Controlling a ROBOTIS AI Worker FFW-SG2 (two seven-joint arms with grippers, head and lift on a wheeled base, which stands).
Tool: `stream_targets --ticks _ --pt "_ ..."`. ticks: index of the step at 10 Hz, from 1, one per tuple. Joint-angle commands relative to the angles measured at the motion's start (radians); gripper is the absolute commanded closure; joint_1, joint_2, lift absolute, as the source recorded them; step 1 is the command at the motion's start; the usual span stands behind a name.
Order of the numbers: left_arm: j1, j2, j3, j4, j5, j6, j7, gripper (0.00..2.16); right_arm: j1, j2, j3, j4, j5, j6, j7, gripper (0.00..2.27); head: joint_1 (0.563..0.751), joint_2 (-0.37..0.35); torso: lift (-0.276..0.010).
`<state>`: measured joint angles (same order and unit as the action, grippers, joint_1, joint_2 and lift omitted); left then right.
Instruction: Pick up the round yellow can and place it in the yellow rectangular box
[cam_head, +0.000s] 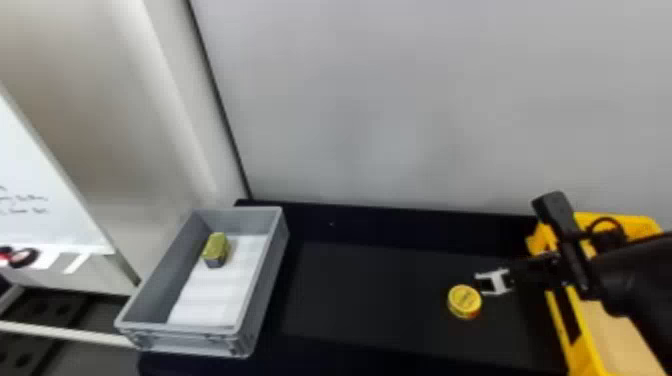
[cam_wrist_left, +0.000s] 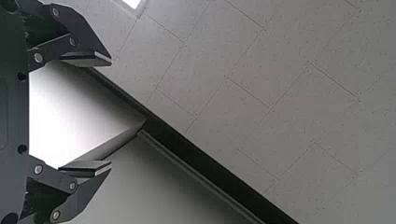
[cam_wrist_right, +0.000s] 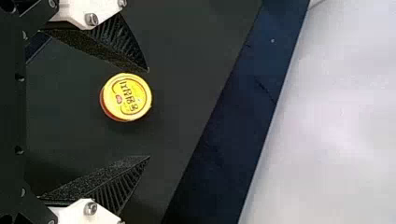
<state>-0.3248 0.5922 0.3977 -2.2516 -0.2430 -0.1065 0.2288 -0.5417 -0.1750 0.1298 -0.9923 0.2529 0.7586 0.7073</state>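
At the far left of the head view stands a whiteboard (cam_head: 40, 190). Next comes a grey bin (cam_head: 175, 345), at the left end of the black desk (cam_head: 360, 295). A small green-topped tin (cam_head: 217, 246) is in the bin, beside white paper (cam_head: 220, 300) lining its floor.

The left pincer (cam_wrist_left: 111, 112), in its wrist view, is wide open and empty, with wall and ceiling beyond it.

Further right, the round yellow can (cam_head: 465, 300) sits on the desk, label side up, just beside the right pincer (cam_head: 481, 286), on its near left side. In the right wrist view that pincer (cam_wrist_right: 149, 113) is wide open and holds nothing. The can lies between the lines of its two fingers, close to one fingertip and well apart from the other; I cannot tell how high the fingers are above the desk.

At the far right is the yellow box (cam_head: 585, 350), with the right arm (cam_head: 635, 280) over it.
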Motion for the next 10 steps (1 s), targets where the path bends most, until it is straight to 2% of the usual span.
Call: stream_targets --ticks 1,3,4,8,10 --pt "-0.008 -0.003 -0.009 0.007 -0.002 -0.010 0.001 0.45 -0.006 0.034 -0.024 0.129 -0.001 -0.132 -0.055 0.15 0.640 0.167 0.000" --pt "-0.002 -0.003 -0.005 0.009 -0.002 -0.019 0.001 0.45 0.035 0.075 -0.059 0.153 -0.003 -0.289 -0.113 0.11 0.640 0.167 0.000" --pt "0.003 -0.003 0.000 0.009 -0.002 -0.022 0.000 0.45 0.060 0.092 -0.073 0.138 -0.004 -0.321 -0.147 0.11 0.640 0.167 0.000" --pt "0.007 -0.001 0.008 0.009 -0.002 -0.032 0.000 0.45 0.108 0.107 -0.059 0.146 -0.040 -0.400 -0.258 0.11 0.640 0.167 0.000" --pt "0.004 0.000 0.004 0.009 -0.002 -0.036 0.001 0.45 0.105 0.109 -0.053 0.207 -0.089 -0.413 -0.307 0.12 0.640 0.167 0.000"
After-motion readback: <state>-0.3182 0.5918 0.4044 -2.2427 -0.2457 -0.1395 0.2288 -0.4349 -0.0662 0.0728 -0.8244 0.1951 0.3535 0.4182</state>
